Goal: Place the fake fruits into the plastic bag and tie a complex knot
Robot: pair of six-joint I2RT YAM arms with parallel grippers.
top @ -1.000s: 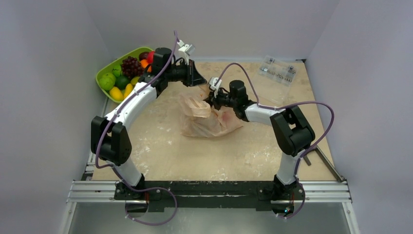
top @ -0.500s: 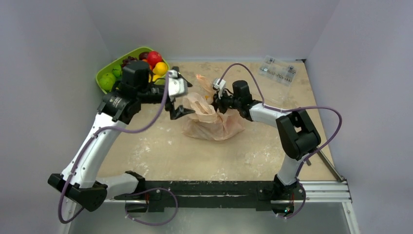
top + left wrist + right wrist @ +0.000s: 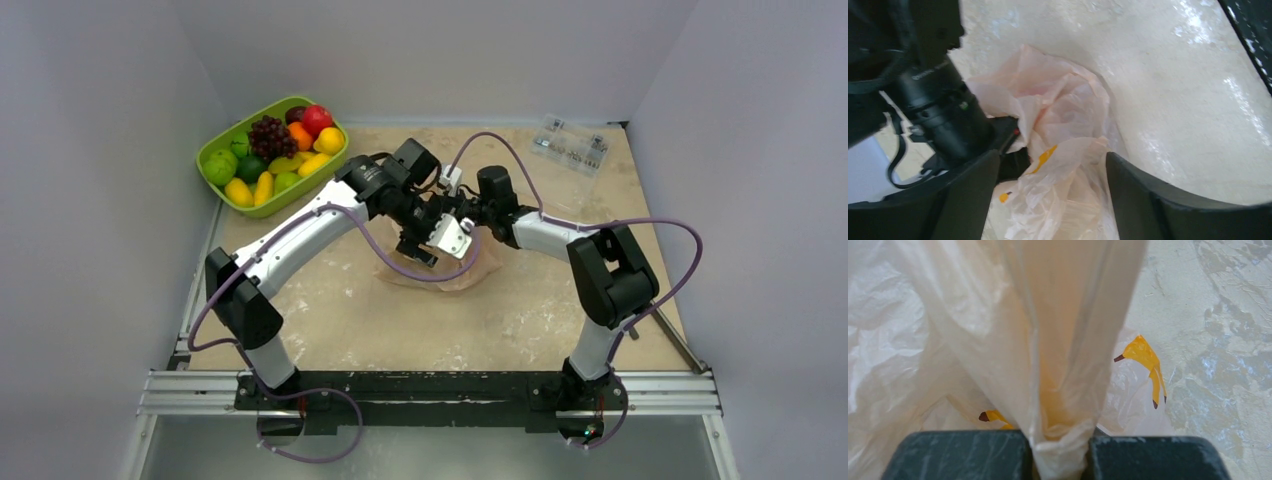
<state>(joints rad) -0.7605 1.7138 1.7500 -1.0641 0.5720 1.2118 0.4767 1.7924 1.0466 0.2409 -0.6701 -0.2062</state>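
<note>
Seen from above, most of the bag (image 3: 478, 272) is hidden under the two wrists meeting over it; only a peach edge shows. The left fingers (image 3: 968, 200) are cut off by the bottom edge of their own view, tips blurred but seen. The right fingers (image 3: 953, 455) show only as dark blocks at the bottom edge, and bag film fills most of that view. Whether the bag holds fruit cannot be told. The packets (image 3: 573, 143) are too small to make out.

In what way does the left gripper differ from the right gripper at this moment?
The left gripper is open; the right gripper is shut. The left gripper grips nothing, and the bag only lies loose between its jaws; the right gripper pinches a fold of the bag. Both are at the bag.
</note>
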